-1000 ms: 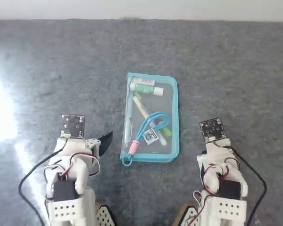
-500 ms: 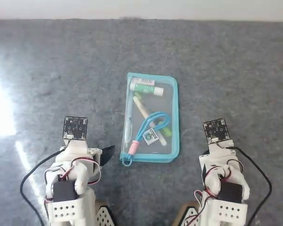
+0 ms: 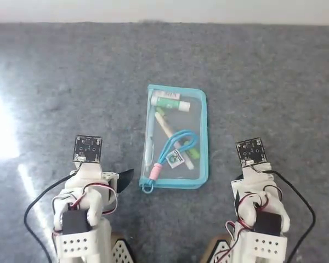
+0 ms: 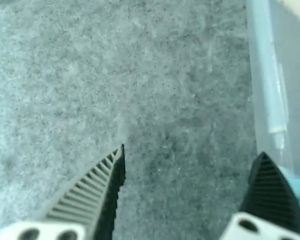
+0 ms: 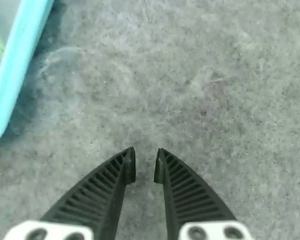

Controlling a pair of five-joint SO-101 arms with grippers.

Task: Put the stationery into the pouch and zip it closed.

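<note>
High view: pouch [image 3: 175, 137] lies flat on grey mat [image 3: 71, 82] between the two arms, ahead of both sets of fingertips, touching neither. Glue stick [image 3: 170, 100] and pens are inside. Pink zip pull [image 3: 152, 174] sits at the pouch corner closest to the left gripper [image 4: 191, 151], whose fingers are spread wide and empty; the pouch edge is just beyond its inner fingertip. Right gripper [image 5: 144, 152] has its fingers nearly together with only a slit between them, holding nothing, and the teal edge is off to its inner side.

The zip looks run to the end, but I can't confirm it is fully closed. If a gap remains, pinch the pull only, pin the far corner with the right fingers, and pull along the track without lifting.
</note>
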